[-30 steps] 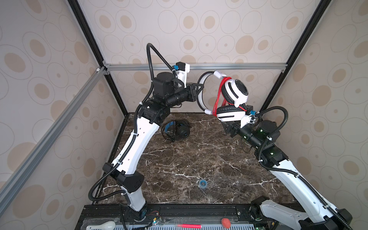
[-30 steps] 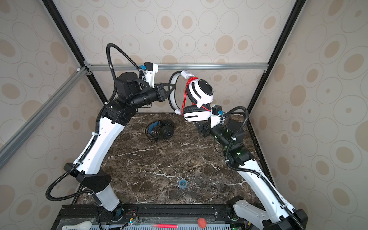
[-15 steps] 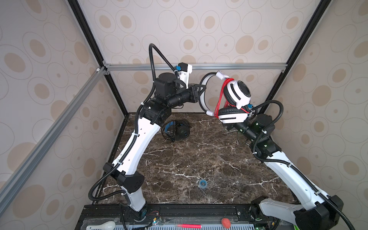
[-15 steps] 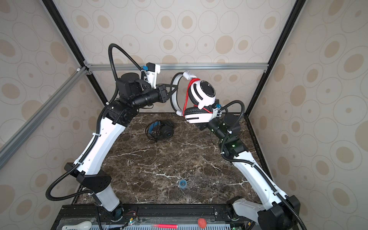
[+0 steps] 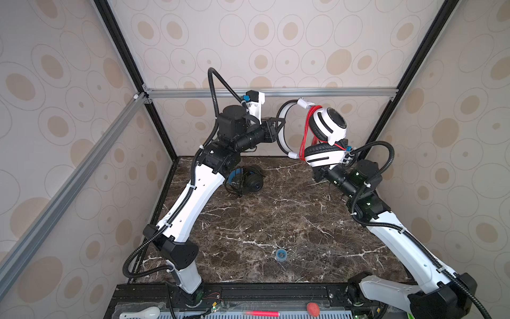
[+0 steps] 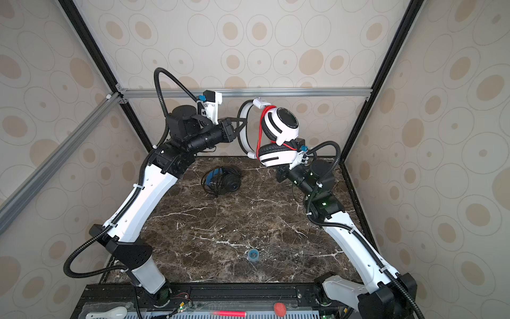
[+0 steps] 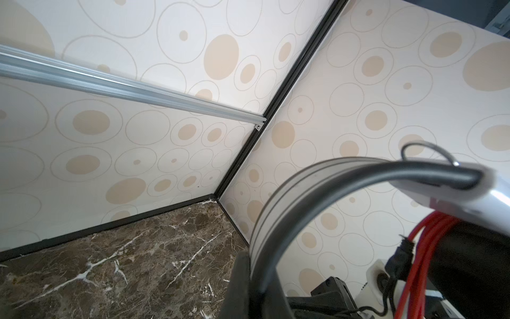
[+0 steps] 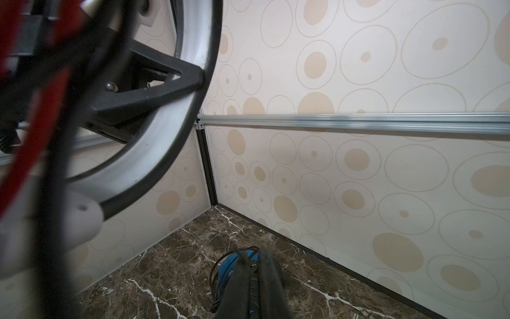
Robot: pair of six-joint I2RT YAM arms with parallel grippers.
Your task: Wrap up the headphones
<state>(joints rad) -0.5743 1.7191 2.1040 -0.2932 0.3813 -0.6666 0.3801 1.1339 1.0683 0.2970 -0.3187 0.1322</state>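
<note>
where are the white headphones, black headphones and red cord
white headphones point(image 5: 329, 125), in a top view, upper ear cup
black headphones point(image 6: 230, 182), in a top view, ear cup
red cord point(image 5: 306, 132), in a top view, mid strands

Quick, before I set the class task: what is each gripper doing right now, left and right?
Left gripper: shut on the headband of the white headphones.
Right gripper: shut; whether it pinches anything cannot be told.

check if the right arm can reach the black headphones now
Probably yes: the black headphones lie uncovered on the table, ahead of the right gripper, nothing between them, though its jaws are shut.
</note>
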